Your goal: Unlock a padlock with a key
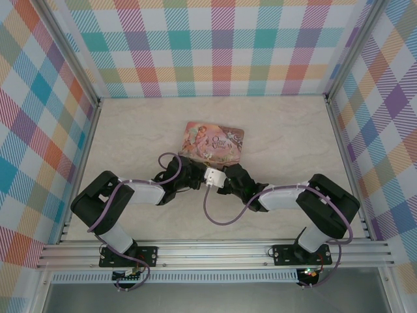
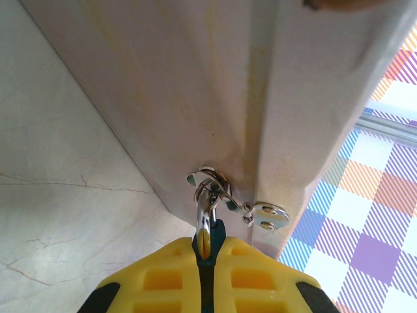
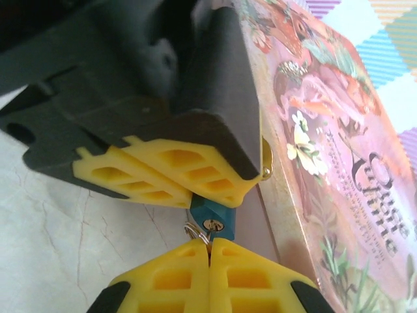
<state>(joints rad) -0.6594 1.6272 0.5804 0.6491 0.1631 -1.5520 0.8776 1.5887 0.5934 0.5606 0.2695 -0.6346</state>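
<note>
Plaid-papered walls close in a pale marbled tabletop (image 1: 130, 130). A pink tin (image 1: 212, 142) lies just beyond the point where the two arms meet.

The yellow fingers of the left gripper (image 2: 207, 251) are pressed together on the padlock (image 3: 212, 215). Its long axis runs in line with those fingers.

In the left wrist view, only a thin dark-teal strip of the padlock body shows in the seam between the pads. The thin metal shackle (image 2: 204, 218) points straight out past the fingertips, away from the hand, and carries a small silver ring (image 2: 210, 179). A silver latch plate is riveted to the tin's side, to the right of the fingertips.

The right wrist view adds the blue end of the padlock body. It projects from the left fingertips toward the right gripper (image 3: 210, 251) and has a small brass-coloured dot on its face. The right gripper's fingers are closed flat against each other, their tips touching the blue body, with the ring at the seam. Whether anything thin lies between its pads cannot be told. The tin sits just to the right of both sets of fingertips.
</note>
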